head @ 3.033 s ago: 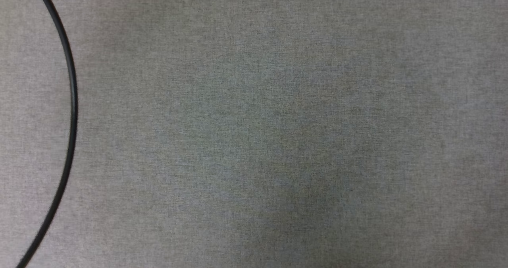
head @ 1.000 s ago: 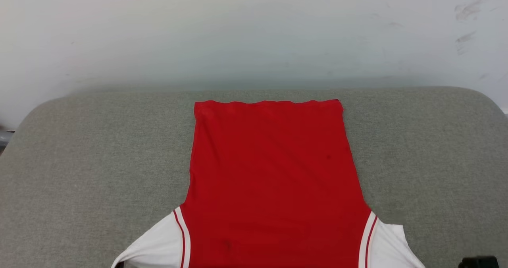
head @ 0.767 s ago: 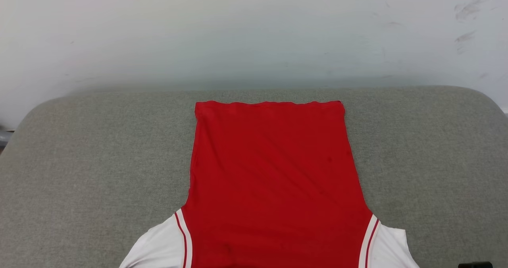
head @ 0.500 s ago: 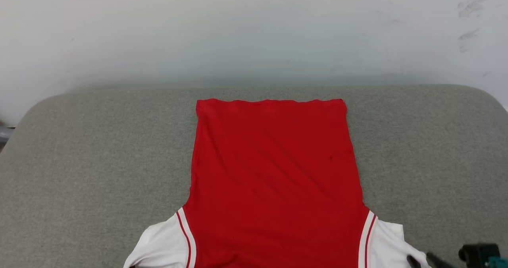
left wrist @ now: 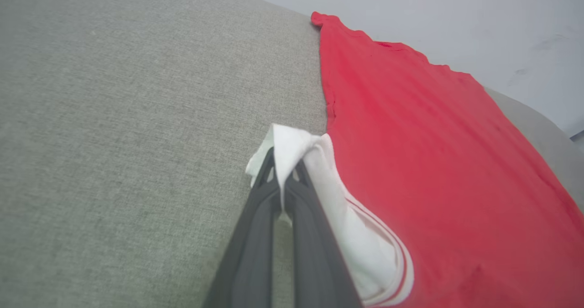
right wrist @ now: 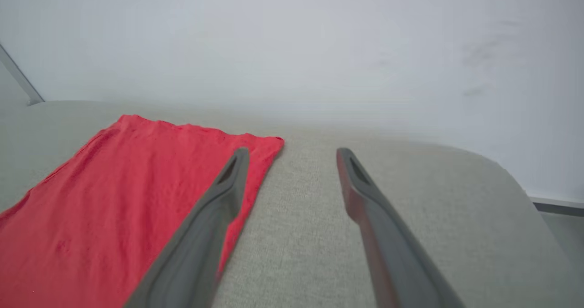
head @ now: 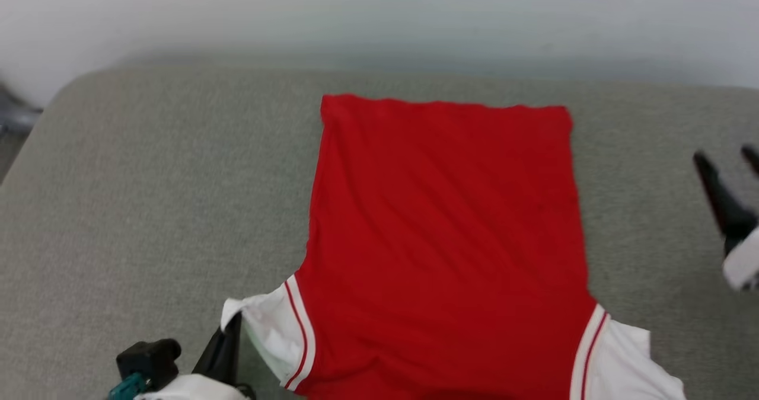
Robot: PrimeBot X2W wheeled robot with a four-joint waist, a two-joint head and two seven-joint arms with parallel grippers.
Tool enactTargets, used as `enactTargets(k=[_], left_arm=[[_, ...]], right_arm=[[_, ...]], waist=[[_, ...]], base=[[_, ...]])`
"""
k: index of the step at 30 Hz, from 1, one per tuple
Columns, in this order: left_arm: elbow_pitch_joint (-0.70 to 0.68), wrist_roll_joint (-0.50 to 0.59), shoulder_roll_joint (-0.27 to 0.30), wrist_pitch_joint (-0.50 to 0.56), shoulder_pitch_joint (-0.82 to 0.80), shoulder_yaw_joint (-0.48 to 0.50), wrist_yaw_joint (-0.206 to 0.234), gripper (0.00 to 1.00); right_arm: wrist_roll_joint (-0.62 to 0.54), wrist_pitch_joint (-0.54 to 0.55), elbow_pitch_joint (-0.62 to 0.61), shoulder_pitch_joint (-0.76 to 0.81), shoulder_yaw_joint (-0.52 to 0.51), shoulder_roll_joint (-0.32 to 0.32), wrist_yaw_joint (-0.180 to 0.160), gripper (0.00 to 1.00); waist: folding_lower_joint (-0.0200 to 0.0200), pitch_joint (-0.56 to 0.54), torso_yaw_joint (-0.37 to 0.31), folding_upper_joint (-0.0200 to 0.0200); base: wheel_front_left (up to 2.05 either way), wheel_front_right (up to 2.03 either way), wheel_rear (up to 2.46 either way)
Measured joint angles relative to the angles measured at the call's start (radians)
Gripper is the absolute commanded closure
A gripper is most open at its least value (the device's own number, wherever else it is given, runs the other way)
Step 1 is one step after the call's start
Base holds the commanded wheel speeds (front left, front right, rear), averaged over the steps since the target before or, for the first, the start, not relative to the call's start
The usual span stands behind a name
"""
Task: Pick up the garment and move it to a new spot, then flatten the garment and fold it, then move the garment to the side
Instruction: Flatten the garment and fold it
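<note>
Left end effector (left wrist: 283,162): two long dark-grey fingers (left wrist: 255,235), matte, tapering to thin tips w/ small triangular cut-outs near the ends. Behind them in head view: rounded black block (head: 148,357), a teal bit (head: 126,385) (perhaps a connector, too blurred to tell) and white casing (head: 190,388). Right end effector (right wrist: 292,155): same dark tapered fingers, slot near each tip, white wrist shell (head: 741,266).

From where I stand, the left end effector (left wrist: 283,180) sits low at the robot's near left. Its two dark fingers (left wrist: 255,244) are pressed together, pinching a white corner of the garment (left wrist: 433,162), with the tips pointing away from the body. Over on the far right, the right end effector (right wrist: 293,153) hangs with its long fingers (right wrist: 198,244) spread wide, nothing between them, and its pale wrist (head: 741,266) just behind.
</note>
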Motion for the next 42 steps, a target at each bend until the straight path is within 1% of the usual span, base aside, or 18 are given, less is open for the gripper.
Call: enactTargets(k=[1, 5, 8, 10, 13, 15, 17, 18, 19, 20, 21, 24, 25, 30, 36, 37, 38, 42], left_arm=[[-0.005, 0.011, -0.011, 0.0, -0.013, 0.0, -0.002, 1.0], [-0.018, 0.05, -0.052, 0.0, -0.052, 0.002, -0.018, 1.0], [-0.023, 0.082, -0.084, 0.0, -0.082, 0.009, -0.031, 1.0], [-0.024, 0.102, -0.106, 0.0, -0.103, 0.013, -0.046, 1.0], [-0.02, 0.132, -0.137, 0.0, -0.14, 0.011, -0.068, 1.0], [-0.014, 0.149, -0.161, 0.0, -0.164, 0.012, -0.08, 1.0], [-0.012, 0.166, -0.182, 0.0, -0.183, 0.016, -0.094, 1.0], [-0.012, 0.166, -0.182, 0.0, -0.183, 0.016, -0.094, 1.0], [-0.01, 0.183, -0.203, 0.0, -0.198, 0.023, -0.107, 1.0], [-0.01, 0.183, -0.203, 0.0, -0.198, 0.023, -0.107, 1.0], [-0.012, 0.201, -0.224, 0.0, -0.209, 0.029, -0.117, 1.0], [-0.013, 0.217, -0.241, 0.0, -0.215, 0.035, -0.128, 1.0], [-0.015, 0.232, -0.259, 0.0, -0.224, 0.043, -0.14, 1.0], [-0.018, 0.262, -0.286, -0.004, -0.231, 0.057, -0.159, 1.0], [-0.012, 0.288, -0.314, -0.006, -0.242, 0.072, -0.185, 1.0], [-0.009, 0.294, -0.316, -0.008, -0.242, 0.073, -0.188, 1.0], [-0.007, 0.296, -0.319, -0.008, -0.243, 0.077, -0.191, 1.0], [0.003, 0.305, -0.327, -0.007, -0.243, 0.091, -0.198, 1.0]], right_arm=[[0.007, 0.032, -0.003, -0.04, -0.005, -0.008, 0.0, 0.0], [0.069, 0.227, 0.005, -0.199, -0.011, -0.038, 0.0, 0.0], [0.083, 0.404, 0.032, -0.33, 0.005, -0.074, 0.0, 0.0], [0.084, 0.522, 0.057, -0.402, 0.025, -0.097, 0.0, 0.0], [0.087, 0.684, 0.1, -0.525, 0.027, -0.104, 0.0, 0.0], [0.076, 0.788, 0.112, -0.588, 0.054, -0.12, 0.0, 0.0], [0.052, 0.87, 0.132, -0.634, 0.07, -0.136, 0.0, 0.0], [0.052, 0.87, 0.132, -0.634, 0.07, -0.136, 0.0, 0.0], [0.024, 0.931, 0.155, -0.675, 0.082, -0.153, 0.0, 0.0], [0.024, 0.931, 0.155, -0.675, 0.082, -0.153, 0.0, 0.0], [-0.01, 0.972, 0.175, -0.704, 0.094, -0.162, 0.0, 0.0], [-0.031, 0.999, 0.195, -0.722, 0.102, -0.164, 0.0, 0.0], [-0.054, 1.003, 0.208, -0.738, 0.111, -0.169, 0.0, 0.0], [-0.075, 1.013, 0.246, -0.753, 0.102, -0.164, 0.0, 0.0], [-0.081, 1.023, 0.246, -0.756, 0.136, -0.199, 0.0, 0.0], [-0.078, 1.019, 0.245, -0.755, 0.139, -0.203, 0.0, 0.55], [-0.075, 1.014, 0.245, -0.754, 0.145, -0.209, 0.0, 1.0], [-0.072, 0.96, 0.236, -0.748, 0.191, -0.228, 0.0, 1.0]], waist=[[0.0, 0.019, 0.01, 0.0], [0.0001, 0.094, 0.05, 0.0], [0.0001, 0.152, 0.081, 0.0], [0.0001, 0.191, 0.101, 0.0], [0.0001, 0.249, 0.132, 0.0], [0.0001, 0.287, 0.153, 0.0], [0.0001, 0.324, 0.174, 0.0], [0.0001, 0.324, 0.174, 0.0], [0.0001, 0.361, 0.194, 0.0], [0.0001, 0.361, 0.194, 0.0], [0.0001, 0.394, 0.213, 0.0], [0.0001, 0.425, 0.232, 0.0], [0.0001, 0.454, 0.248, 0.0], [0.0, 0.504, 0.274, 0.0], [-0.0005, 0.543, 0.293, 0.0], [-0.0005, 0.544, 0.293, 0.0], [-0.0005, 0.543, 0.292, 0.0], [-0.0003, 0.528, 0.286, 0.0]], base=[[0.0, 0.0, 0.0], [0.0, 0.0, 0.0], [0.0, 0.0, 0.0], [0.0, 0.0, 0.0], [0.0, 0.0, 0.0], [0.0, 0.0, 0.0], [0.0, 0.0, 0.0], [0.0, 0.0, 0.0], [0.0, 0.0, 0.0], [0.0, 0.0, 0.0], [0.0, 0.0, 0.0], [0.0, 0.0, 0.0], [0.0, 0.0, 0.0], [0.0, 0.0, 0.0], [0.0, 0.0, 0.0], [0.0, 0.0, 0.0], [0.0, 0.0, 0.0], [0.0, 0.0, 0.0]])
